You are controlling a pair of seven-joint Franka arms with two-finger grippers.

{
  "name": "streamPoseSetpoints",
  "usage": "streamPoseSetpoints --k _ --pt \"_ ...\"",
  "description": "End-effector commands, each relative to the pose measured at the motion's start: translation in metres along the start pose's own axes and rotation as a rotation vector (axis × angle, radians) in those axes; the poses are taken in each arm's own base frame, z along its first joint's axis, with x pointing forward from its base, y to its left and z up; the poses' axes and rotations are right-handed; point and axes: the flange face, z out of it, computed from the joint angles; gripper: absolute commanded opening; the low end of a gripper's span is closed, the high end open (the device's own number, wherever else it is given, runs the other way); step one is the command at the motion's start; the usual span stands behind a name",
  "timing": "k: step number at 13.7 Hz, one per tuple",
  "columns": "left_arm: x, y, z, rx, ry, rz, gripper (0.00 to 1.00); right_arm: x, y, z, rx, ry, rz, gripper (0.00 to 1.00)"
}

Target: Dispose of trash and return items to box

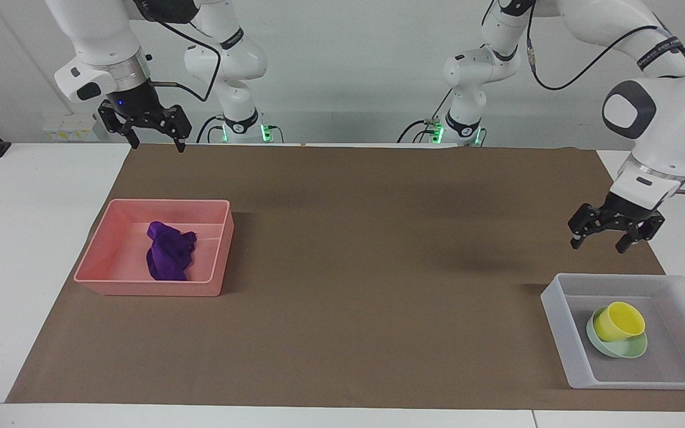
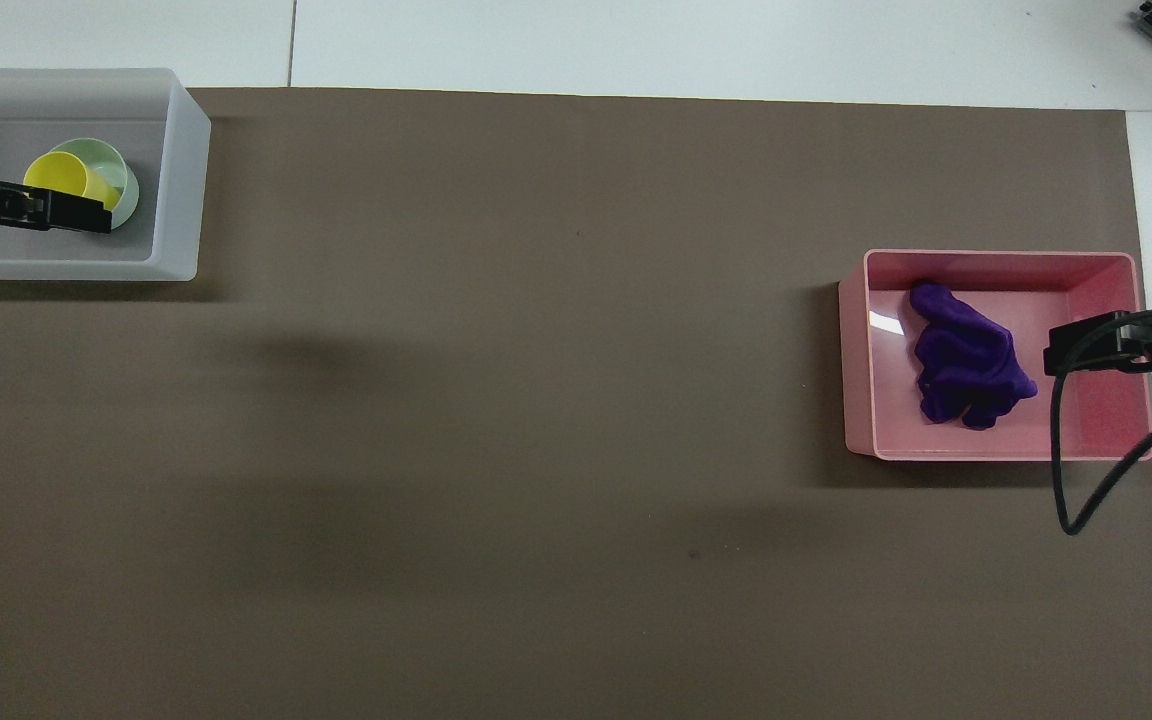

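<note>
Left gripper (image 1: 599, 242) above brown mat

My left gripper (image 1: 599, 242) hangs open and empty above the brown mat (image 1: 378, 249), clear of the grey tray (image 1: 556, 315). The mat between that tray and the pink bin (image 1: 217, 249) gives me room to pass. In the tray, the yellow cup (image 1: 619, 321) leaning in the green bowl (image 1: 622, 348) fills the middle. Only low walls ring it.
</note>
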Motion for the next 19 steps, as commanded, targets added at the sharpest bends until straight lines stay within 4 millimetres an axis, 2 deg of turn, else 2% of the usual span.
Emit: streamPoseSetpoints --k 1,4,11,15,17,19 --pt "-0.021 0.016 -0.026 0.001 -0.04 0.004 1.0 -0.007 0.006 -0.008 0.054 -0.003 -0.006 1.0" --pt "-0.035 0.032 -0.052 0.003 -0.077 0.026 1.0 -0.01 0.01 -0.008 0.045 -0.006 -0.004 1.0" --pt "-0.056 0.052 -0.091 -0.004 -0.127 0.026 1.0 -0.015 0.008 -0.004 0.041 -0.013 -0.005 1.0" --pt "-0.053 0.057 -0.102 -0.006 -0.156 -0.016 1.0 -0.014 0.009 -0.005 0.054 -0.006 -0.006 1.0" --pt "-0.043 0.052 -0.103 0.005 -0.159 -0.02 1.0 -0.015 0.009 -0.006 0.055 -0.009 -0.004 1.0" --pt "-0.041 0.048 -0.102 0.012 -0.158 -0.022 1.0 -0.015 0.01 -0.005 0.055 -0.012 -0.003 1.0"
